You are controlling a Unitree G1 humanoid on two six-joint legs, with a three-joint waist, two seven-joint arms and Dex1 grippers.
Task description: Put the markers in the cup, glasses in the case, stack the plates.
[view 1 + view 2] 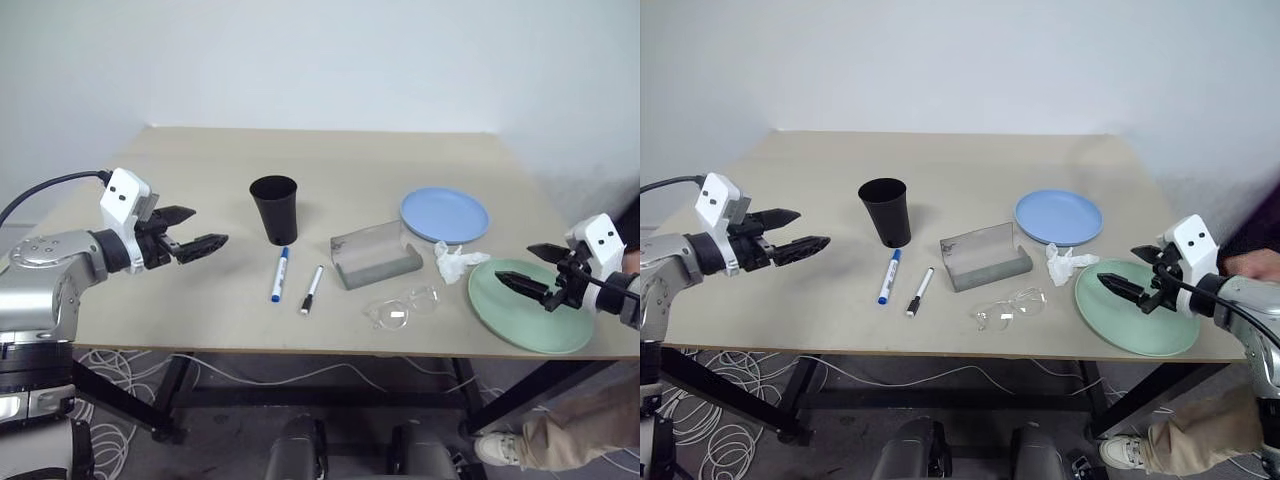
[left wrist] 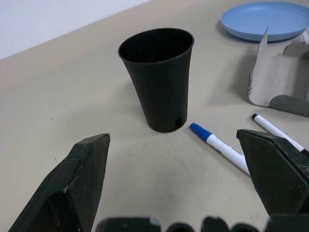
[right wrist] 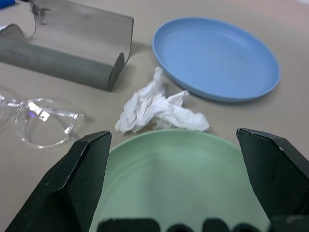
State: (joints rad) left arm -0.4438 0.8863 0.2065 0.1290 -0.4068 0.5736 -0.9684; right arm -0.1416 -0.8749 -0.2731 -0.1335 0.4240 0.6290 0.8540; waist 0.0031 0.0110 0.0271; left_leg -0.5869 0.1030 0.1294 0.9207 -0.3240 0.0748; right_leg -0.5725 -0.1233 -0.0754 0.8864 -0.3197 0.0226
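The black cup (image 1: 274,208) stands upright mid-table. In front of it lie two markers: a blue-capped marker (image 1: 279,274) and a thinner black-capped marker (image 1: 312,289). The grey case (image 1: 373,256) sits open, lid raised. Clear glasses (image 1: 402,305) lie near the front edge. The light blue plate (image 1: 444,214) rests behind the mint green plate (image 1: 529,304). My left gripper (image 1: 200,234) hovers open left of the cup, holding nothing. My right gripper (image 1: 533,269) hangs open over the green plate, also holding nothing.
A crumpled white tissue (image 1: 455,262) lies between the two plates. The beige table (image 1: 200,160) ends close in front of the glasses and the green plate. A person's leg and shoe (image 1: 540,440) show at the lower right, under the table edge.
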